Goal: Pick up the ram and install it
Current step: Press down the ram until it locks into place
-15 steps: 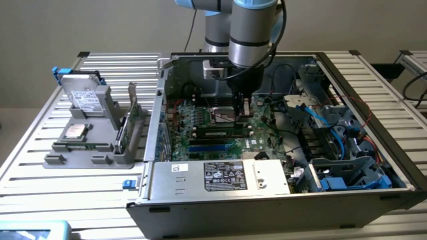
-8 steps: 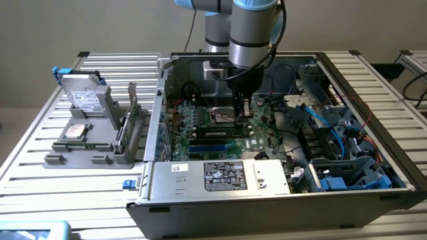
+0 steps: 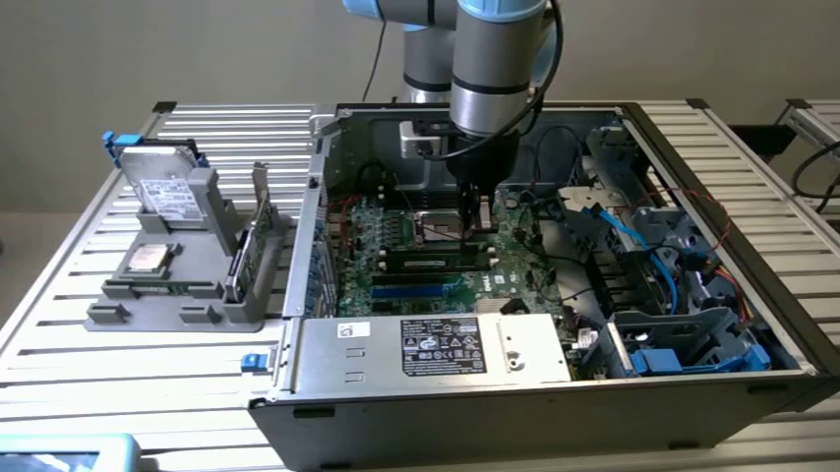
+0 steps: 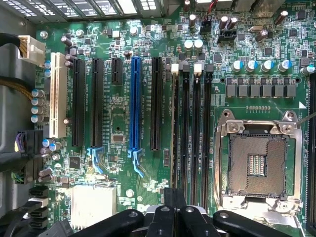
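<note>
Now arm upright inside the computer case (image 3: 683,197), hand (image 3: 474,218) pointing down, fingers closed, over the motherboard (image 4: 148,44)

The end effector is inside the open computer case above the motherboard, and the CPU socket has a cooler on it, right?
No: the wrist view shows the CPU socket bare, no cooler. The end effector is inside the computer case above the motherboard.

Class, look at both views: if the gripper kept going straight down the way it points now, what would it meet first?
Probably the RAM slots of the motherboard. The gripper points down into the open computer case, jaws shut, beside the empty CPU socket. Depth is unclear.
</note>
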`<state>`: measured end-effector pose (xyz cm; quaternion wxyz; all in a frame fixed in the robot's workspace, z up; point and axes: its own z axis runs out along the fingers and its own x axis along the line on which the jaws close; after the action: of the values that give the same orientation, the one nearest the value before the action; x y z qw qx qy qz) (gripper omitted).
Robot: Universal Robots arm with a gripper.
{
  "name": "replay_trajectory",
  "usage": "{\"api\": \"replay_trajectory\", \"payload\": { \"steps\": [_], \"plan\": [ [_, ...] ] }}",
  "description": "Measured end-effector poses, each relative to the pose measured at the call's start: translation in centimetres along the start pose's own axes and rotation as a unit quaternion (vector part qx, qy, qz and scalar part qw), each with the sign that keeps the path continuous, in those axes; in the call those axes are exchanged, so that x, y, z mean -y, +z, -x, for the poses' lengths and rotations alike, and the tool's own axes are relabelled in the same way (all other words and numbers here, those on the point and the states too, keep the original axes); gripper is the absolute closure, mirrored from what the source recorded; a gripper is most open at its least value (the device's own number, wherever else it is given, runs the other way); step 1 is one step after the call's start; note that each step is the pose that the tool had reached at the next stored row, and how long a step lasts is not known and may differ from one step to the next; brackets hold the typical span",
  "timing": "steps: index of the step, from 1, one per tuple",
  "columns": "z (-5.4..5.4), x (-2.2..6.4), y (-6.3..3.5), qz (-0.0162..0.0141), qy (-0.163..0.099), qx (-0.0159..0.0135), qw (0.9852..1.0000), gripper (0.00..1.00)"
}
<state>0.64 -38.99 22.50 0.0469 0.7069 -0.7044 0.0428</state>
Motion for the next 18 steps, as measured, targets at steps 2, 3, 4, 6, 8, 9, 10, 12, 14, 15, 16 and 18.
{"api": "replay_trajectory", "payload": {
  "steps": [2,3,4,6,8,9,10,12,14,15,16,18],
  "plan": [
    [0.0,0.00,0.03,0.0001,0.000,-0.0001,1.0000,0.89],
    [0.0,0.00,0.03,0.0001,0.000,-0.0001,1.0000,0.89],
    [0.0,0.00,0.03,0.0001,0.000,-0.0001,1.0000,0.89],
    [0.0,-0.05,-0.11,0.0001,0.000,0.0004,1.0000,0.89],
    [-0.1,-0.41,-0.56,0.0000,0.000,-0.0001,1.0000,0.89],
    [-0.1,-0.71,-0.69,0.0000,0.000,-0.0001,1.0000,0.89],
    [-0.1,-1.02,-0.76,0.0000,0.000,-0.0001,1.0000,0.89],
    [-0.1,-1.78,-0.77,0.0000,0.000,0.0000,1.0000,0.89],
    [-0.1,-2.65,-0.78,-0.0003,0.000,-0.0001,1.0000,0.89],
    [-0.1,-3.05,-0.78,-0.0005,0.000,-0.0002,1.0000,0.89],
    [-0.1,-3.46,-0.78,-0.0009,0.000,-0.0001,1.0000,0.89],
    [-0.1,-4.27,-0.77,-0.0019,0.000,-0.0001,1.0000,0.89]
  ]
}}
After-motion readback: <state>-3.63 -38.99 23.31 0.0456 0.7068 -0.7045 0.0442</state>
